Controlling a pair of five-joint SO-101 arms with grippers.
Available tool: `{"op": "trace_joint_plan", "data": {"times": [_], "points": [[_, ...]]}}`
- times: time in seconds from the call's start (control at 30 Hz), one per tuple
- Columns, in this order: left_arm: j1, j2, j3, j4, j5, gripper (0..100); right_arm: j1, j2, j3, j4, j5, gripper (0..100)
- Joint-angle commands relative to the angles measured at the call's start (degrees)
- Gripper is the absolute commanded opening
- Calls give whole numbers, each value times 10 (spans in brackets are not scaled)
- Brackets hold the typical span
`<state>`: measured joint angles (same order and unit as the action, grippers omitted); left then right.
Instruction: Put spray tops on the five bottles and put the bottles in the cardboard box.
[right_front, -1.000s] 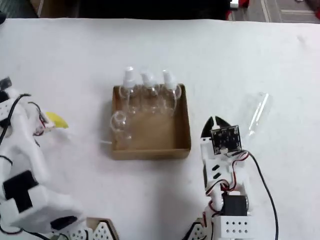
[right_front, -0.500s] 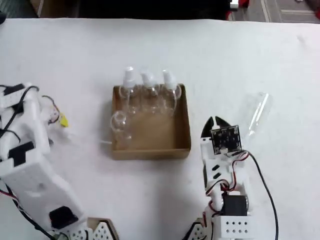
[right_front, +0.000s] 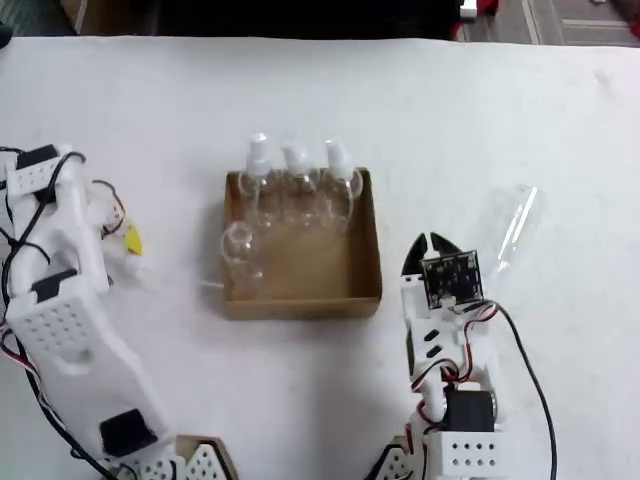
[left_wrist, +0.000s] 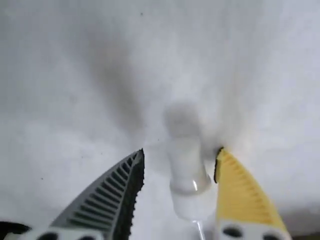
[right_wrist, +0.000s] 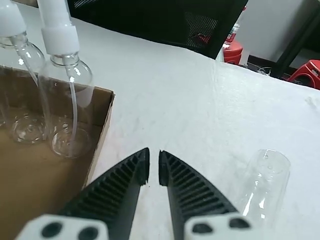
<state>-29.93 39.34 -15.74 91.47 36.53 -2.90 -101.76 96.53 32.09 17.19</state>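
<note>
Straddling the spray top (left_wrist: 189, 175), left gripper (left_wrist: 180, 152) gapes; right gripper (right_wrist: 153, 153) rests slightly open, empty

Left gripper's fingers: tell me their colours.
The fingers are grey and yellow; clearest in the left wrist view.

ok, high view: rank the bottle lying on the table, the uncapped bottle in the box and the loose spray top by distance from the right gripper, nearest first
From the right gripper:
1. Lying bottle, on the table just to its right.
2. Uncapped bottle, at the cardboard box's left wall.
3. Spray top, far left, between the left gripper's fingers.
</note>
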Motion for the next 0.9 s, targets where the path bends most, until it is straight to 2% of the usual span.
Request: {"op": "trace_joint_plan", "data": {"times": [0.0, 0.17, 0.37, 0.53, 0.63, 0.87], "points": [[9, 28, -15, 3, 10, 211, -4, -4, 4, 0, 7, 24], [8, 41, -50, 17, 10, 211, -4, -4, 4, 0, 7, 24], [7, 41, -131, 97, 7, 202, -4, -4, 4, 0, 7, 24], [7, 42, -152, 104, 6, 9, -4, -5, 4, 0, 7, 24], [9, 43, -151, 104, 6, 63, -4, -5, 4, 0, 7, 24], [9, 42, -151, 107, 5, 28, -4, -5, 4, 0, 7, 24]]}}
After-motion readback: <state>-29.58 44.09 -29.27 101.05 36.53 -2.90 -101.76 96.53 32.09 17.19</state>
